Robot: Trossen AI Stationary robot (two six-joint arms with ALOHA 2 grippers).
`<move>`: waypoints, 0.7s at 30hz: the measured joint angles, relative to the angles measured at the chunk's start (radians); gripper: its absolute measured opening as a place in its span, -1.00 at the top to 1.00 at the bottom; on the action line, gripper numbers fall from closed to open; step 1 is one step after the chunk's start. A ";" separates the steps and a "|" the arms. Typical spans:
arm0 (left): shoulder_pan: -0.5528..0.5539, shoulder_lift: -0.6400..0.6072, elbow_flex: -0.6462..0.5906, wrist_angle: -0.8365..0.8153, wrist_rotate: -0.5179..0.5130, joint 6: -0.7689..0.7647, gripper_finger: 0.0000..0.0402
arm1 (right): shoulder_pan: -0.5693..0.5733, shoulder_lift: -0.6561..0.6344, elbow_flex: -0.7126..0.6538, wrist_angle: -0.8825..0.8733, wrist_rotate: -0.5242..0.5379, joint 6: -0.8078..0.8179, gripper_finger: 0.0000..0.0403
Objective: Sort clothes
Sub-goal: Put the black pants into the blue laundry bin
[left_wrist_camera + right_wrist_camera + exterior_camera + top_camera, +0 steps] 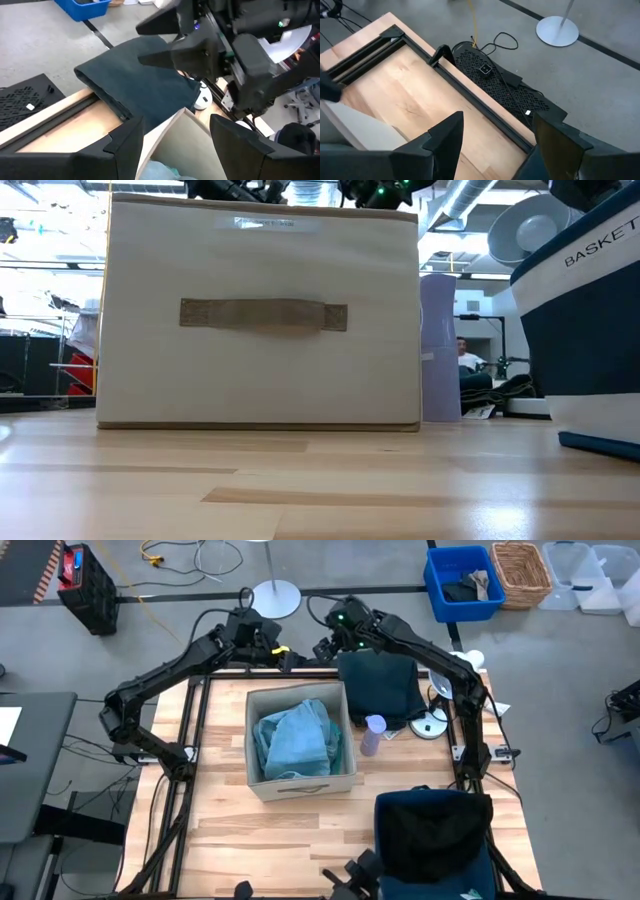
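Note:
The beige fabric box stands mid-table and holds pale blue-grey cloth with turquoise cloth beside it. The dark green garment lies flat at the table's far edge, right of the box; it also shows in the left wrist view. A black garment lies in the navy bin at the near right. My left gripper is open and empty above the box's far wall. My right gripper is open and empty at the green garment's far left corner.
A lilac cup stands between the box and the green garment, and also shows in the low view. A white round object lies at the right edge. Bare wood lies left of the box and along the near edge.

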 joint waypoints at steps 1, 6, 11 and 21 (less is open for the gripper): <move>-0.002 0.000 0.000 0.000 -0.001 0.002 -0.09 | 0.004 0.000 0.000 0.000 -0.001 0.008 -0.26; -0.012 0.000 0.000 0.000 0.004 0.002 -0.09 | 0.013 0.000 0.000 -0.001 -0.001 0.011 -0.26; -0.028 0.000 0.000 0.000 0.004 0.002 -0.09 | 0.017 0.000 0.000 -0.001 0.000 0.013 -0.26; -0.037 0.000 0.000 0.000 0.004 0.001 -0.09 | 0.017 0.000 0.000 -0.001 0.000 0.013 -0.26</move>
